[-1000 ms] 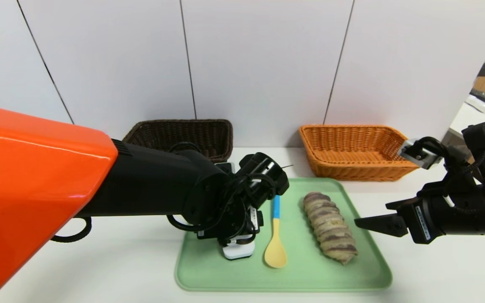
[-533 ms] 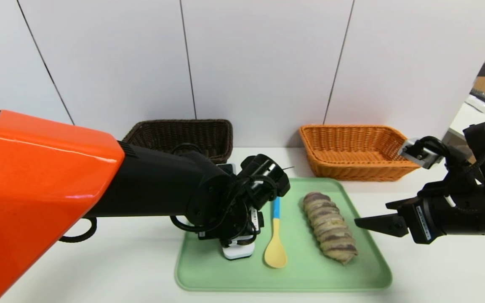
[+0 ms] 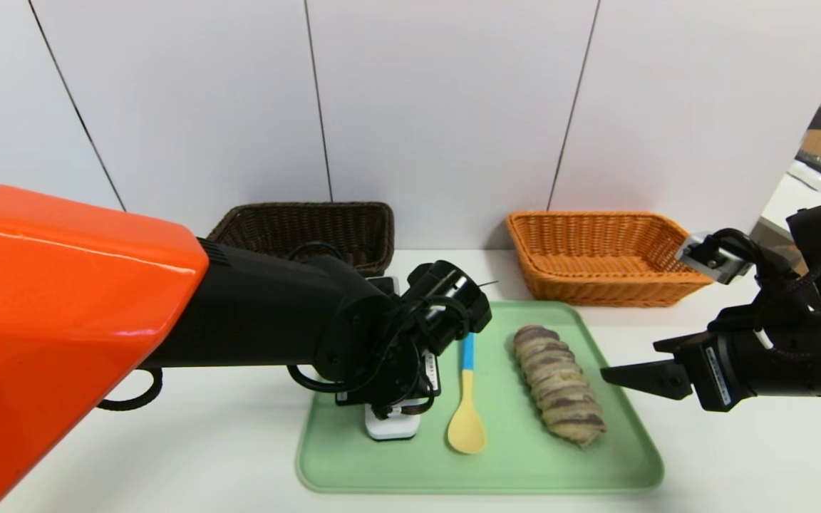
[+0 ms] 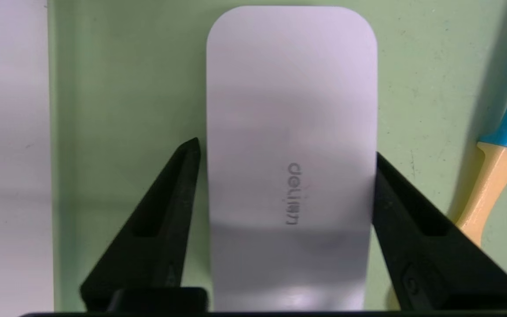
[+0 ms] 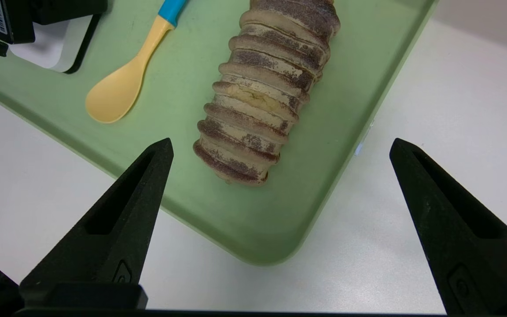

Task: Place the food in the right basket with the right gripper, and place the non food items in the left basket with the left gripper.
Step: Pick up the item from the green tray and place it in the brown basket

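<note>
White flat rounded-rectangle case (image 4: 291, 132) lies on pale green plastic tray (image 3: 617, 463), lower centre of head view, on white tabletop (image 3: 738, 463) before white panelled wall (image 3: 446, 107). One yellow spoon with blue handle (image 3: 466, 399), one striped twisted bread loaf (image 3: 559, 385) also on tray. Two baskets at back: dark brown wicker basket (image 3: 311, 228), orange wicker basket (image 3: 599, 253), nothing seen inside either. Left gripper (image 4: 286, 152) fingers at case's sides, only right one touching; no firm clamp yet. Right gripper (image 5: 280, 147) spread wide, holding nothing, centre right.
</note>
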{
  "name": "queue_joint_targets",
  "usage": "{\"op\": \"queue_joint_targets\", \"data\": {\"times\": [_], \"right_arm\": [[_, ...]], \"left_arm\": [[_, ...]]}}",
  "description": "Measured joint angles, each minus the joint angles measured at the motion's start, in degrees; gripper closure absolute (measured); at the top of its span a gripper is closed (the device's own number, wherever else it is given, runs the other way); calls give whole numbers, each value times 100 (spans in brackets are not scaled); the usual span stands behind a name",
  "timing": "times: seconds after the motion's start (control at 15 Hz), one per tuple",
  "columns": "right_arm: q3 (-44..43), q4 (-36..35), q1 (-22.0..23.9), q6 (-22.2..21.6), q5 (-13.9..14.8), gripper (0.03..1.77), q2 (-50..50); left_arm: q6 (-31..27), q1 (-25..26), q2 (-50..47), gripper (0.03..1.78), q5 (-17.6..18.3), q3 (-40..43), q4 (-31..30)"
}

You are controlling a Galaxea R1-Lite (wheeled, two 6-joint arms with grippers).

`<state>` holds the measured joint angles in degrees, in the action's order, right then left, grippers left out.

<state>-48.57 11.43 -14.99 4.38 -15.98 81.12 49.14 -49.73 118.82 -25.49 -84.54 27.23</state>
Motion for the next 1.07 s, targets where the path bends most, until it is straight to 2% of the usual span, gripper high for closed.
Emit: {"op": "queue_joint_targets", "data": {"times": [0.07,0.13,0.8,0.93,1.07], "right_arm": [[-2,0,0,0,0,10,-5],[-2,2,0,-5,0,10,-9],[6,11,1,-13,0,10,-50],[6,5,6,-9,2,10,-55],[6,0,9,-2,-5,10,-55]], "left_arm": [[-5,0,-11,76,-6,0,2],[-5,0,-20,78,-6,0,2],[-85,9,-483,80,-63,34,90],[-358,96,-807,80,-210,30,176],[-953,362,-1152,80,-276,-16,165]]}}
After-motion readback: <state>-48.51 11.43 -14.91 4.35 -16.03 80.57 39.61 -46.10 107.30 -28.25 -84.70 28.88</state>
